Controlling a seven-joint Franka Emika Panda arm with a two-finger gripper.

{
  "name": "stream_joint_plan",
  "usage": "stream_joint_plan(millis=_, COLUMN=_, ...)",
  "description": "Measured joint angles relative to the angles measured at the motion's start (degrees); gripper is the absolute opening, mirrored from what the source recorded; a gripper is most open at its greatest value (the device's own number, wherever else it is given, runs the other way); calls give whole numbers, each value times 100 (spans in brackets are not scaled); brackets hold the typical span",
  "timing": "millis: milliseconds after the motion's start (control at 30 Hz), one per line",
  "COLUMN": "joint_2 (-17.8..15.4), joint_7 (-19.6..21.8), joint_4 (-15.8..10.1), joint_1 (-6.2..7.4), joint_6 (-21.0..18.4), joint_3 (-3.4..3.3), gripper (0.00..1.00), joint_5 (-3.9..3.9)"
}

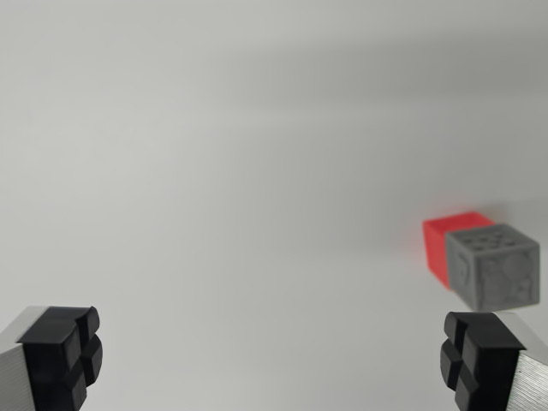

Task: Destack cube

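Wrist view only. Gripper [274, 360] sits at the bottom of frame, jaws spread wide apart, nothing between them, released. Left finger pad [64, 355] is black and ribbed, on a silver metal finger, bottom-left corner. Right finger pad [475, 360] is the same kind, bottom-right corner.

Grey cube [497, 265] is the landmark: just above the right finger pad, apart from it, not between the jaws. Its faces are grey with an embossed pattern, details blurred. It looks tilted a bit, with top face and two side faces showing.

Red cube [449, 244] is directly behind and to the wrist view's left of the grey cube, touching or overlapping it in the frame. Grey one appears to sit on top of or in front of the red; cannot tell for certain which from this angle. Only the red cube's top and one side show, the rest is hidden by the grey.

White table surface [214, 171] fills everything left of and above the grey cube, plain, with soft shadow banding near the top. Faint shadow just past the red cube.
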Motion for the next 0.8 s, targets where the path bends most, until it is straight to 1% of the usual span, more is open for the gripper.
stream_joint_plan(millis=400, joint_2=-15, joint_7=-188, joint_4=-190, joint_1=-67, joint_6=164, joint_3=-55, gripper=100, joint_5=8)
stream_joint_plan(millis=800, joint_2=-43, joint_7=-521, joint_4=-494, joint_1=-180, joint_6=428, joint_3=-148, gripper=100, joint_5=40)
